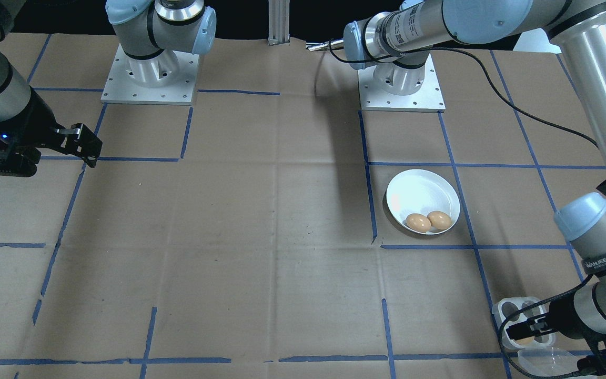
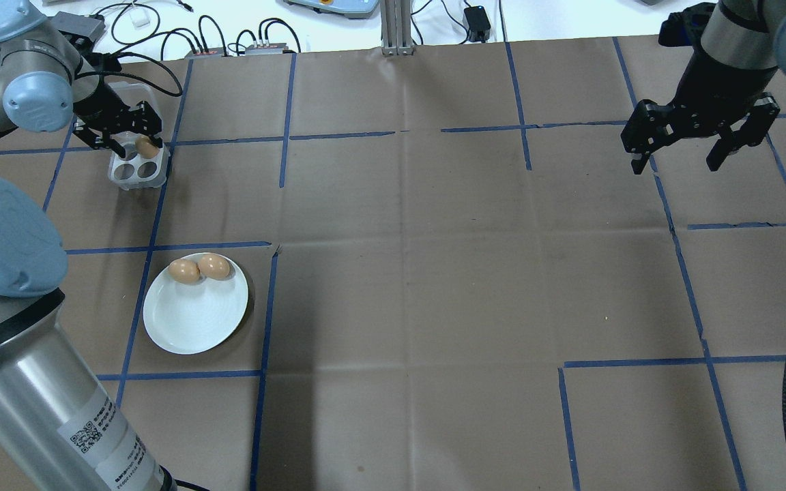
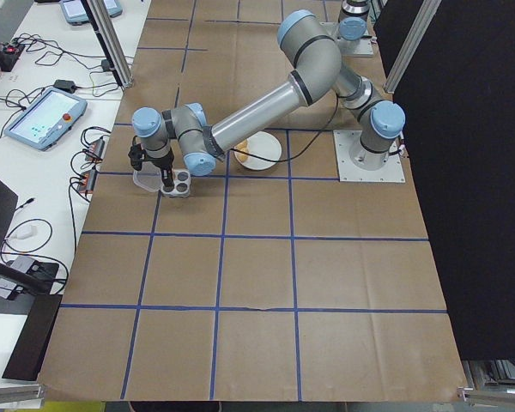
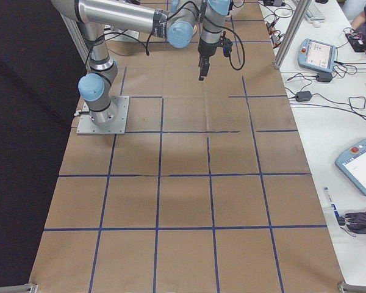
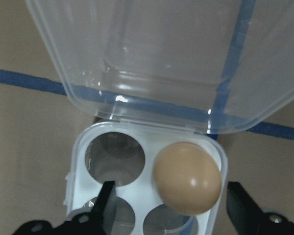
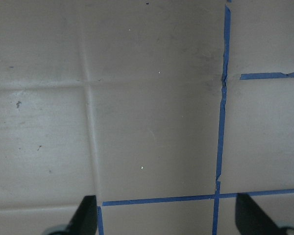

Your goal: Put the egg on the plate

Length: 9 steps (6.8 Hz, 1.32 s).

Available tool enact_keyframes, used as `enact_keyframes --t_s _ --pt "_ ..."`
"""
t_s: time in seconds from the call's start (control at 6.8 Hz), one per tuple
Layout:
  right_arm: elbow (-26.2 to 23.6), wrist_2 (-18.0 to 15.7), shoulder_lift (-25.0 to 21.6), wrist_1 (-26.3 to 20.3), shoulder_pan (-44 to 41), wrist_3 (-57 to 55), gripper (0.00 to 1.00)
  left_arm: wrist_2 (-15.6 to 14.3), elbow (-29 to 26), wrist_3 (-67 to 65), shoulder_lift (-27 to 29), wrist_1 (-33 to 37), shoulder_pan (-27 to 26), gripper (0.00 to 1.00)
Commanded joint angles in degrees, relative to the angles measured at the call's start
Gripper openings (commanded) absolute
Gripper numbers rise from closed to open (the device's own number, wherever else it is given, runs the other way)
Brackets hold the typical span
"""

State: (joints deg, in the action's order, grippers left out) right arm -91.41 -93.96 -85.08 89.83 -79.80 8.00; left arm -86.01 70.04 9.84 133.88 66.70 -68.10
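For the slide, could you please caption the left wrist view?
Open left tool above the last egg in its tray.

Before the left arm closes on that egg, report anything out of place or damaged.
Nothing stands out. Two eggs lie intact at the plate rim; one egg sits whole in the open tray. Nothing spilled.

Brown paper cover [image 2: 434, 273], blue tape grid [image 2: 679, 273]
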Motion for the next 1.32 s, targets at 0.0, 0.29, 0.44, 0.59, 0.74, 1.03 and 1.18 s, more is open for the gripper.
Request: enact_keyframes --t_s 0.0,0.29,0.44,0.59,0.74,1.03,1.18 --pt "0.0 0.0 0.0 0.0 0.0 0.0 1.0 0.7 -0.3 0.0 0.1 0.0 0.1 0.82" --pt "0.0 0.0 0.0 0.0 0.0 0.0 1.0 0.7 -0.1 0.0 0.2 -0.2 -0.1 0.82" --pt "0.0 0.0 0.0 0.0 0.0 0.0 1.0 0.6 -0.2 0.0 0.2 -0.2 -0.1 0.81" --pt "0.0 0.0 0.0 0.0 0.0 0.0 1.0 0.6 -0.2 0.0 0.2 -0.2 0.0 0.74" --pt "0.0 0.0 0.0 0.0 0.0 0.0 1.0 0.6 -0.2 0.0 0.2 -0.2 0.0 0.63" --pt "0.0 0.0 0.0 0.0 0.0 0.0 1.0 0.6 -0.2 -0.2 0.2 -0.1 -0.1 0.46" --pt "0.0 0.0 0.0 0.0 0.0 0.0 1.0 0.5 -0.2 -0.9 0.1 0.0 -0.1 0.33"
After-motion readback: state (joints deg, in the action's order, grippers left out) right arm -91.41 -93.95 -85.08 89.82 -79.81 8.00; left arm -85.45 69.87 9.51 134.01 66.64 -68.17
